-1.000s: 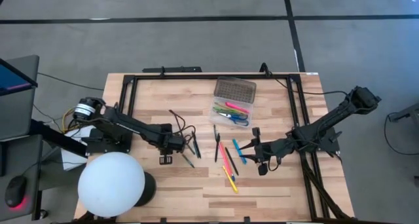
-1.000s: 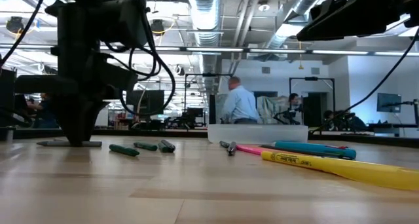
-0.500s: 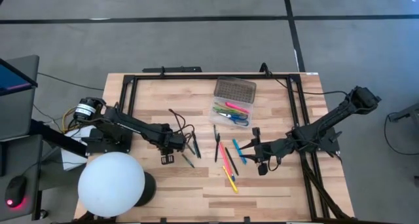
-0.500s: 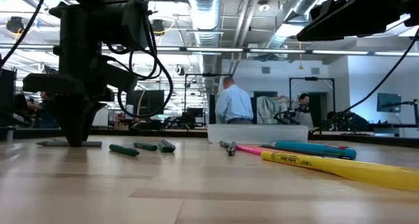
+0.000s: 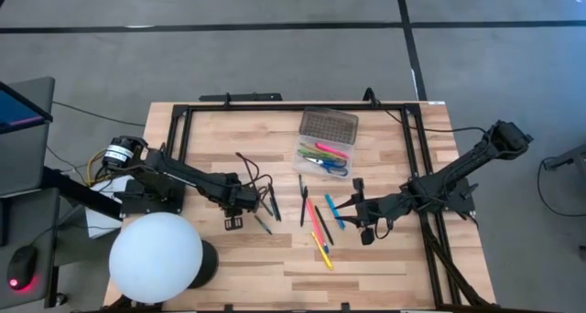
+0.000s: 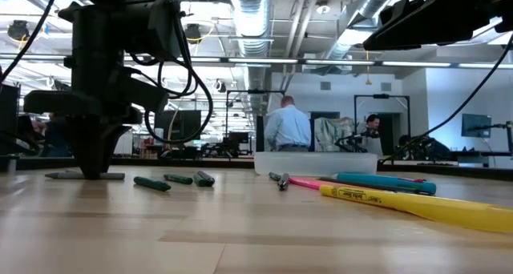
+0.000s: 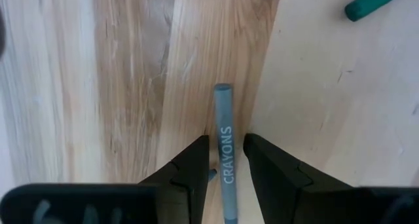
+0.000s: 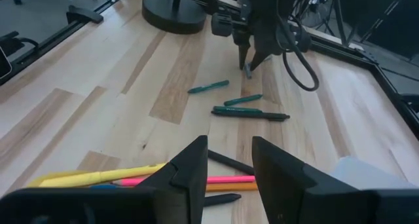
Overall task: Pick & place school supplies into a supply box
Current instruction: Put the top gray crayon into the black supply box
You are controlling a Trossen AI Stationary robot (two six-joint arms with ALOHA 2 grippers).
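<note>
Surface (image 5: 385, 249) here is a pale wooden butcher-block top with a black metal frame (image 5: 179, 134) around its far part, and it carries everything. Big white globe lamp (image 5: 157, 256) sits at the near left corner.

Left arm reaches in from the left, its tool (image 7: 226, 160) pointed straight down at the wood. The two dark fingers (image 7: 193, 165) stand a little apart with a grey-blue crayon printed "CRAYONS" (image 7: 225, 152) lying flat between them; the fingertips sit right beside the crayon's sides, but I can't tell if they're actually squeezing it. It looks flat on the wood, not lifted.

Right arm comes in from the right, its tool (image 8: 228, 160) hanging above the wood with fingers partway apart and nothing between them.

Small translucent plastic supply box (image 5: 301, 163) sits open at the far middle, its brown dotted lid (image 5: 328, 124) lying beyond it, with a pink marker, a yellow one and blue-handled scissors (image 5: 333, 167) inside.

Loose supplies in the middle: a long yellow highlighter (image 6: 417, 206), a pink pen (image 5: 313, 218), a blue pen (image 5: 334, 211), a couple of black pens (image 5: 303, 203). Near the left tool, two dark green markers (image 8: 243, 100) and a black pen (image 8: 252, 114).
</note>
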